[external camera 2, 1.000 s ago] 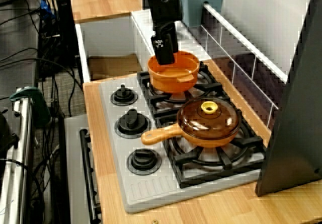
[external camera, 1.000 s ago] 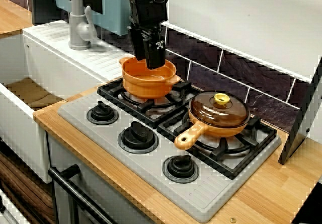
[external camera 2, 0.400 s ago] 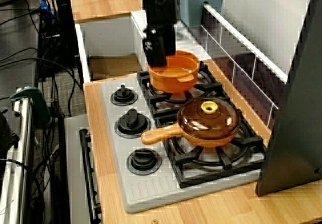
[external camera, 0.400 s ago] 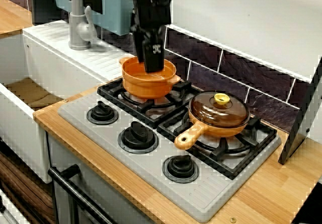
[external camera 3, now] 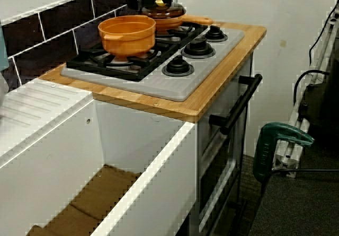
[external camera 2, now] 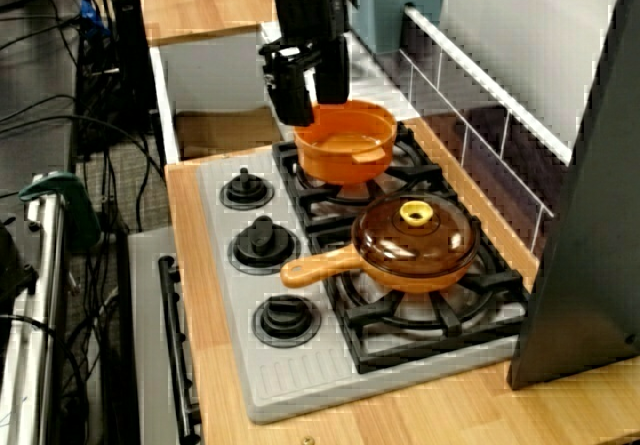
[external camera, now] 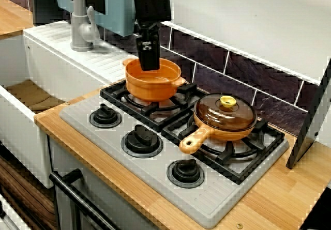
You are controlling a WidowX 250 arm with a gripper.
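Lidded brown pan (external camera: 225, 117) on stove (external camera: 155, 173); grey faucet (external camera: 78, 18) by white sink (external camera: 23, 137).

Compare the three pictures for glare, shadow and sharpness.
View facing the tiles: highlights glint on the glass lid, and worktop edges look jagged. View from the stove's far end: the claw is dark with little detail. View from the sink end: the white sink is brightest, the orange pot crisp.

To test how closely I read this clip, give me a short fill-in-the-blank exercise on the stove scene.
The gripper hovers above the orange ___.
The pan wears a brown lid with a ___ knob.
Along the front of the stove sit ___ black dials.
Missing words: pot; yellow; three.
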